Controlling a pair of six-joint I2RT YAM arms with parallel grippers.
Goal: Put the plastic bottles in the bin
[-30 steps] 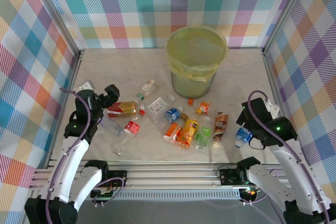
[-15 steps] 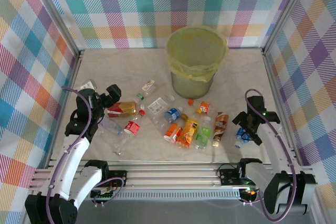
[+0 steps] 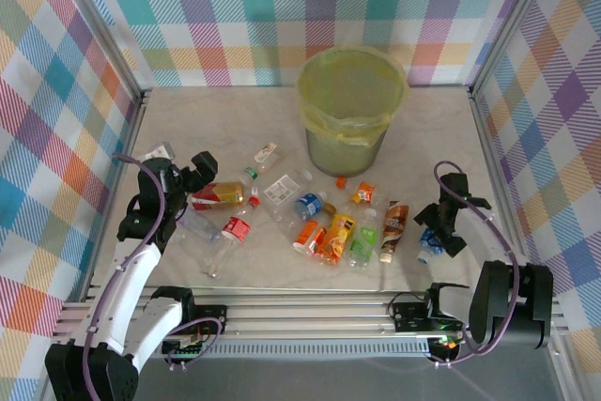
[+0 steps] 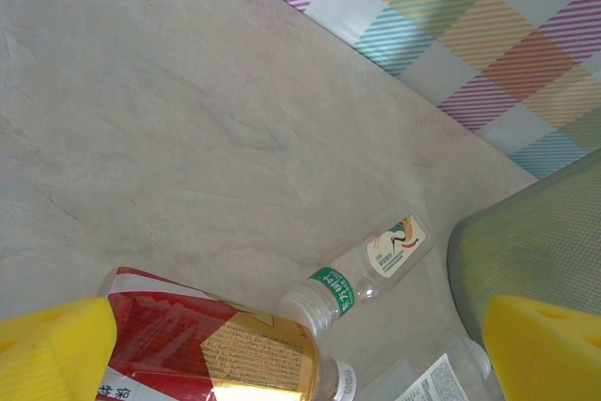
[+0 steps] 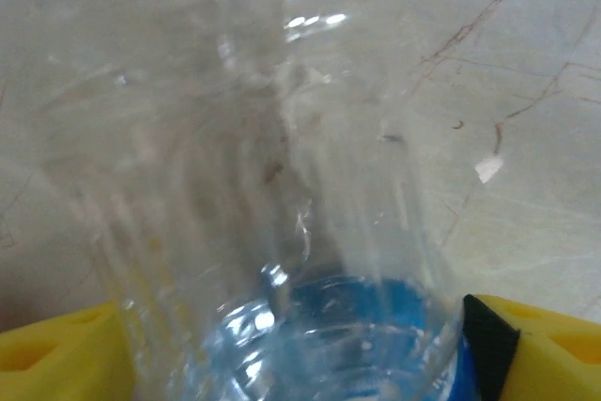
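Several plastic bottles lie across the table's middle in the top view. A clear one with a blue label (image 3: 429, 247) lies at the right, and my right gripper (image 3: 436, 230) is down over it. In the right wrist view this bottle (image 5: 282, 232) fills the gap, with both yellow fingers (image 5: 540, 349) closing around it. My left gripper (image 3: 183, 172) hangs open above a red-and-yellow labelled bottle (image 3: 218, 196) (image 4: 207, 345), nothing between its fingers (image 4: 52, 354). The olive-green bin (image 3: 349, 143) with its yellowish bag stands upright at the back.
A small clear bottle with a green neck band (image 4: 376, 265) lies just beyond the left gripper, near the bin's wall (image 4: 535, 232). Orange (image 3: 308, 235), green (image 3: 363, 246) and brown (image 3: 394, 223) bottles are clustered mid-table. Checked walls enclose three sides.
My right arm has swung in and dropped onto the blue-labelled bottle, and its jaws have narrowed around it. The left arm has hardly moved.
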